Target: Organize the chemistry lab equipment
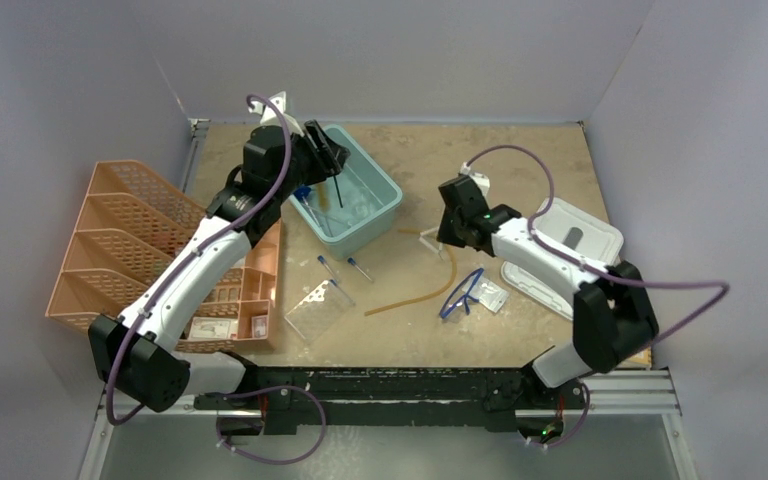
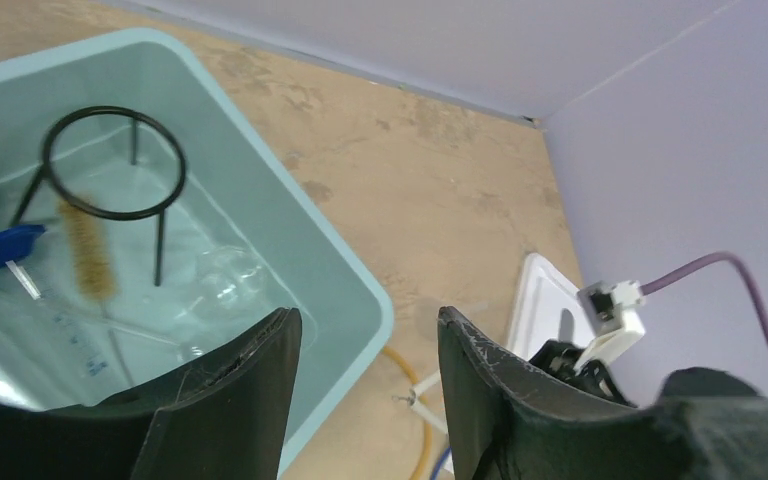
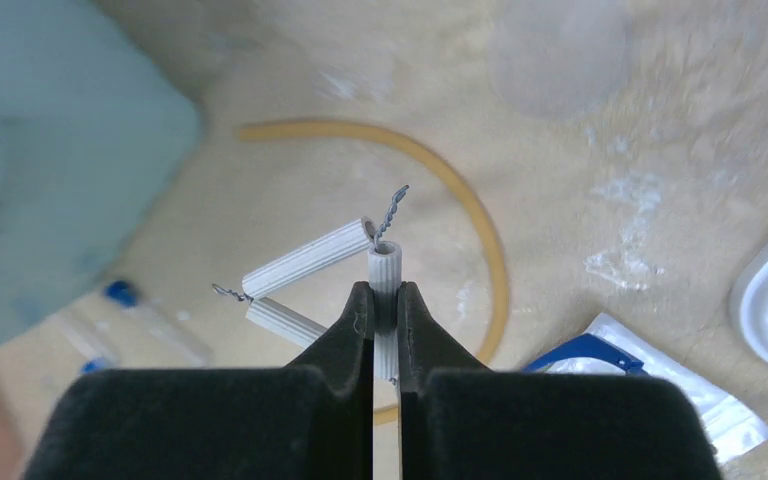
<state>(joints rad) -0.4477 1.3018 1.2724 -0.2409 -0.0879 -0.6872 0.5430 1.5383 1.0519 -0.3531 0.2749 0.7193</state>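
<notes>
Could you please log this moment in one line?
right gripper: shut on white ribbed triangle | left gripper: open above teal plastic bin

Teal, amber and white on a sandy, mottled table (image 3: 600,150)

Pinched in the right gripper (image 3: 385,300), between its matte black fingers (image 3: 340,350), is the ribbed white triangle (image 3: 305,265) with grey twisted wire ends. Just past the fingertips curves the amber rubber tubing (image 3: 460,190), and right of them show the blue-framed safety glasses (image 3: 575,352). Ahead of the left gripper (image 2: 370,330), off its left finger, the teal plastic bin (image 2: 340,270) shows the black wire ring stand (image 2: 110,165), a tan bristle brush (image 2: 88,250) and a deep blue-capped tube (image 2: 0,245).
</notes>
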